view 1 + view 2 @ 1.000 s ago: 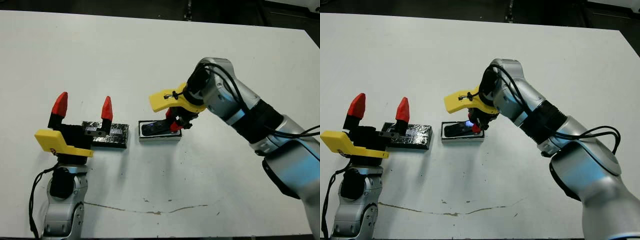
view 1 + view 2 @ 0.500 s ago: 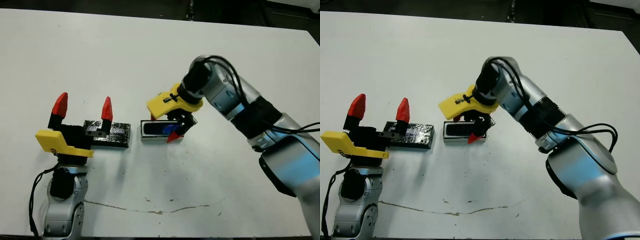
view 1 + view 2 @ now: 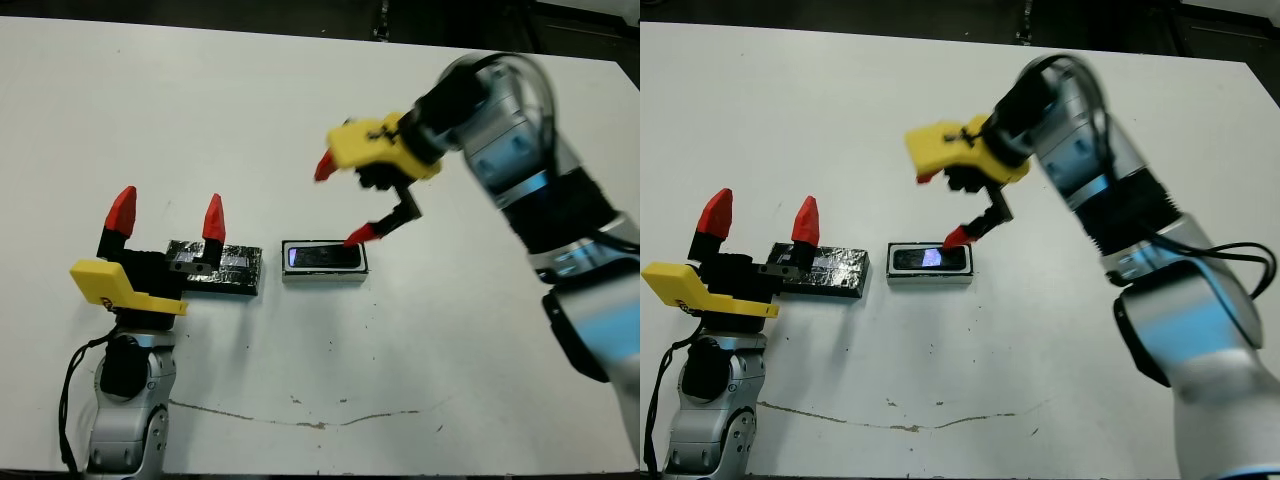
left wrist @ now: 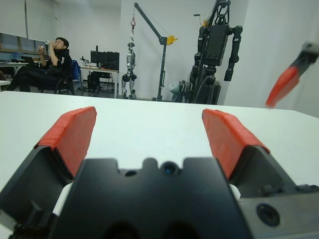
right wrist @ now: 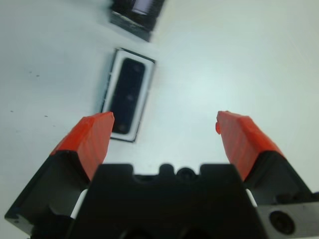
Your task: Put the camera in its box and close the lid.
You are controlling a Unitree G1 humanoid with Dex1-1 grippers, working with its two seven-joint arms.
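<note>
The camera [image 3: 323, 257] lies flat inside the box [image 3: 285, 277] at the middle of the white counter [image 3: 300, 120]. My right end effector [image 3: 342, 200] hangs above it, fingers spread wide, empty. The lid [image 3: 232, 272] (glossy, crinkled) rests just left of the box. My left end effector [image 3: 167, 215] is wide too, beside the lid.

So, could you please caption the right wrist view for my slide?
Open right gripper above the slim black camera lying in its white-walled box.
</note>
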